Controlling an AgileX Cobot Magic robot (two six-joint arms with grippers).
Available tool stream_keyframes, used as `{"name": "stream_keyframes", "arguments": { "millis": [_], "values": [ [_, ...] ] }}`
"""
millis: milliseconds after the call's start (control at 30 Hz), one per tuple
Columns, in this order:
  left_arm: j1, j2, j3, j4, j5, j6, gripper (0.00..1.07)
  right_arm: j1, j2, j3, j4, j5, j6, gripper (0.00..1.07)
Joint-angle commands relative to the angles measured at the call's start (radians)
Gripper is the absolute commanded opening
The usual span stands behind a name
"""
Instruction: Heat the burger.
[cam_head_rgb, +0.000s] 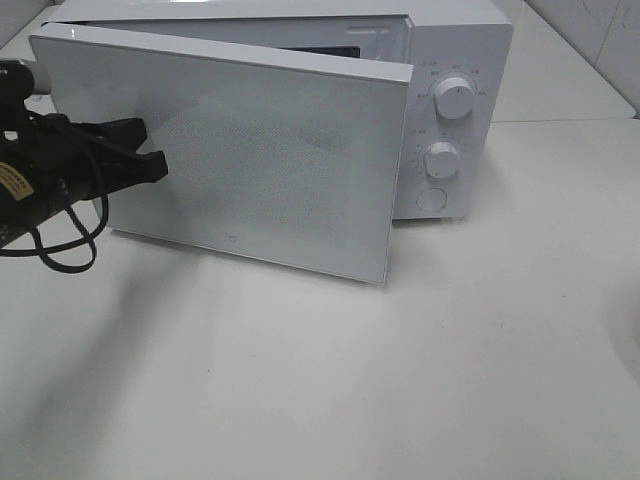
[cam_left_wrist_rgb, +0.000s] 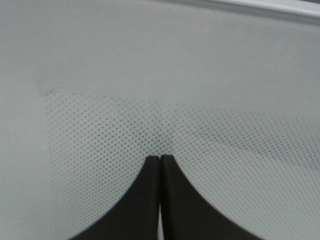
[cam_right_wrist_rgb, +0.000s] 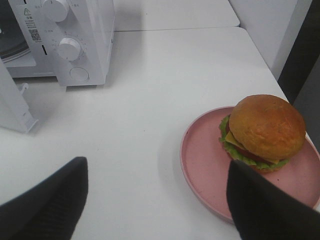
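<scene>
The burger (cam_right_wrist_rgb: 262, 130), with a tan-brown bun and red and green layers, sits on a pink plate (cam_right_wrist_rgb: 205, 165) in the right wrist view, out of the high view. My right gripper (cam_right_wrist_rgb: 155, 210) hovers open, short of the plate, with nothing between its fingers. The white microwave (cam_head_rgb: 450, 60) stands at the back with its door (cam_head_rgb: 250, 150) swung partly open. My left gripper (cam_head_rgb: 158, 165) is shut, its tips at the outer face of the door near its left edge. In the left wrist view the closed fingertips (cam_left_wrist_rgb: 150, 165) meet right at the dotted door glass (cam_left_wrist_rgb: 100, 125).
Two round knobs (cam_head_rgb: 455, 100) and a button are on the microwave's right panel. The microwave (cam_right_wrist_rgb: 75, 40) and its door edge (cam_right_wrist_rgb: 15, 110) lie across bare white table (cam_right_wrist_rgb: 140, 110) from the plate. The plate lies near the table's edge.
</scene>
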Motion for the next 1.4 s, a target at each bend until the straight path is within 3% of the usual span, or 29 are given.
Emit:
{"name": "stream_keyframes", "arguments": {
  "millis": [33,567,800,1100,1200,1400],
  "values": [
    [-0.013,-0.003,-0.032,-0.041,-0.007,0.004,0.00,-0.006,-0.030,-0.001,0.004,-0.007,-0.008,0.75],
    [-0.086,0.094,-0.241,-0.123,0.051,0.013,0.00,-0.006,-0.029,-0.001,0.004,-0.007,-0.008,0.75],
    [-0.131,0.149,-0.322,-0.189,0.069,0.083,0.00,-0.006,-0.029,-0.001,0.004,-0.007,-0.008,0.75],
    [-0.154,0.206,-0.411,-0.289,0.092,0.132,0.00,-0.006,-0.029,-0.001,0.004,-0.007,-0.008,0.75],
    [-0.157,0.207,-0.422,-0.289,0.110,0.132,0.00,-0.006,-0.029,-0.001,0.004,-0.007,-0.008,0.75],
    [-0.211,0.203,-0.443,-0.296,0.145,0.187,0.00,-0.006,-0.029,-0.001,0.004,-0.007,-0.008,0.75]
  ]
}}
